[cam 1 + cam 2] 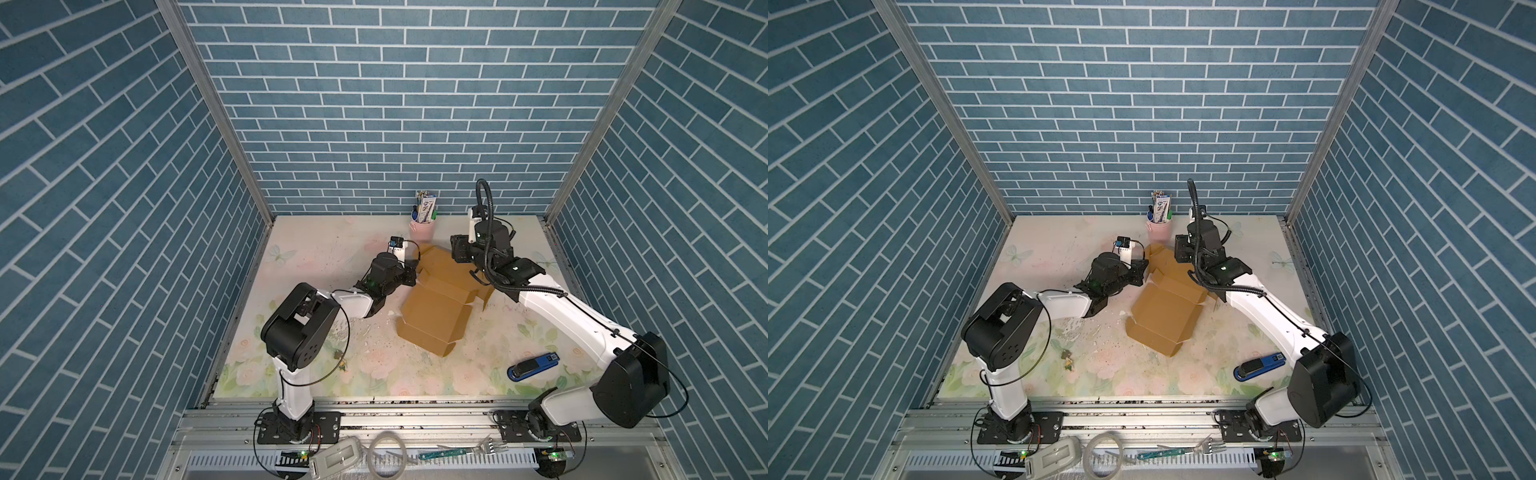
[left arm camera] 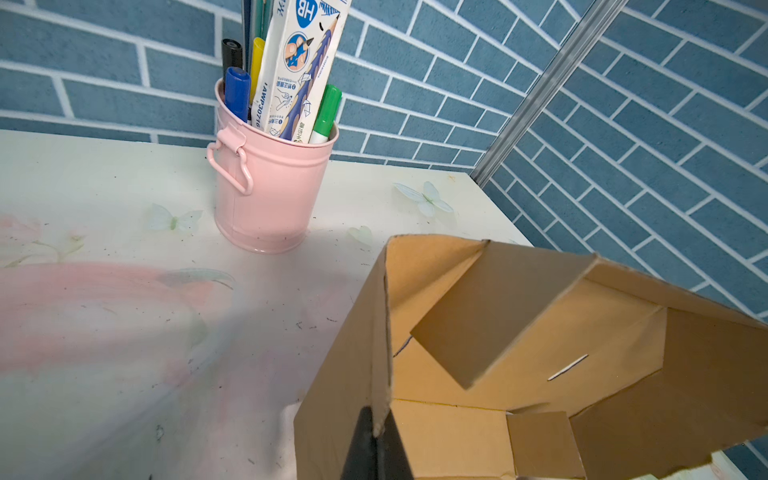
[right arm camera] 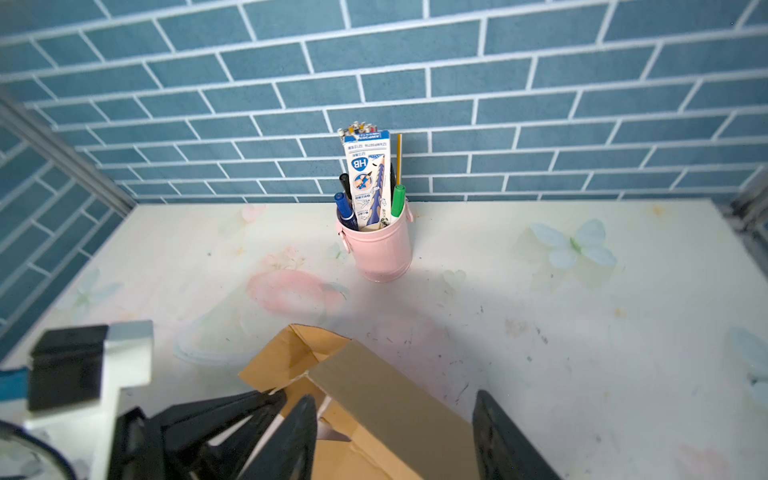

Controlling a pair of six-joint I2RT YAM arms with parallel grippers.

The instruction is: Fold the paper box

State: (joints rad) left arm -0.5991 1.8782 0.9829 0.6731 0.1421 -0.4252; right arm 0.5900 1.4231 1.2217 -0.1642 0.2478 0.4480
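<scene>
Our left gripper (image 2: 376, 432) is clamped tight on the edge of a raised side wall of the paper box (image 1: 432, 316), with its 2 black fingers (image 2: 361, 449) pinching the cardboard between them. Our right gripper (image 3: 395, 399) has its jaws apart and is held in the air above the box. It grips nothing. The box lies partly folded near the middle of the table (image 1: 316, 257), between the 2 arms, with its far flaps lifted. Just behind it, a pink bucket (image 1: 423, 230) of pens stands by the back wall. A blue stapler (image 1: 532, 368) lies well apart at the near right.
</scene>
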